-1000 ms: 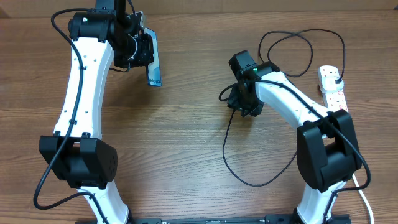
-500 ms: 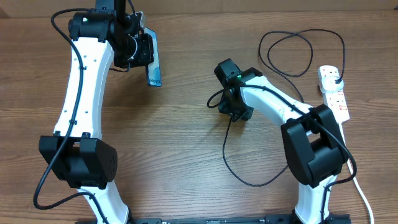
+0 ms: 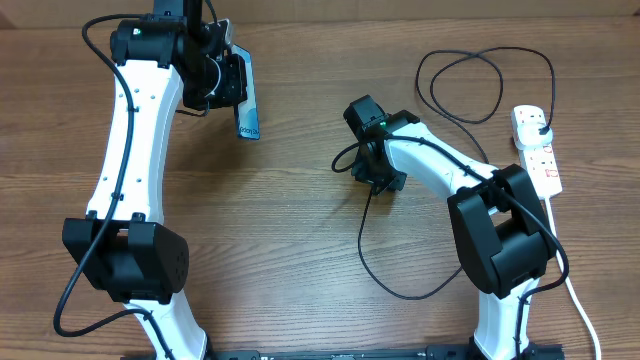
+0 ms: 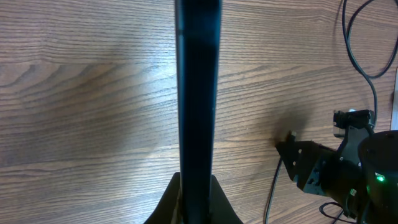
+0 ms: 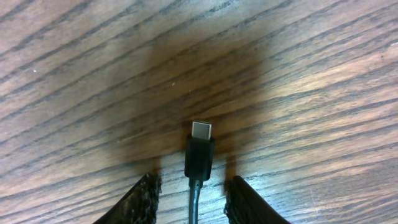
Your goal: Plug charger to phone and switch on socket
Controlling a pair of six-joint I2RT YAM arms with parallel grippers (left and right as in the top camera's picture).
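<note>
My left gripper (image 3: 230,84) is shut on the phone (image 3: 246,108) and holds it on edge above the table at the back left. In the left wrist view the phone (image 4: 198,93) is a dark upright bar clamped between the jaws of that gripper (image 4: 198,202). The charger (image 3: 362,250) loops over the table's middle to the socket (image 3: 540,152) at the right. My right gripper (image 3: 373,176) is low over the cable's free end. Its fingers (image 5: 142,198) stand on either side of the connector tip (image 5: 200,149), with a gap on each side; the right gripper (image 5: 193,190) is open.
The charger's white plug (image 3: 540,124) sits in the socket's far end. A white cord (image 3: 582,312) runs from the socket toward the front right edge. Loops of black cable (image 3: 485,85) lie at the back right.
The right gripper moved left along the cable, then settled over the connector tip, and its fingers have narrowed. The left gripper and phone have not moved.
</note>
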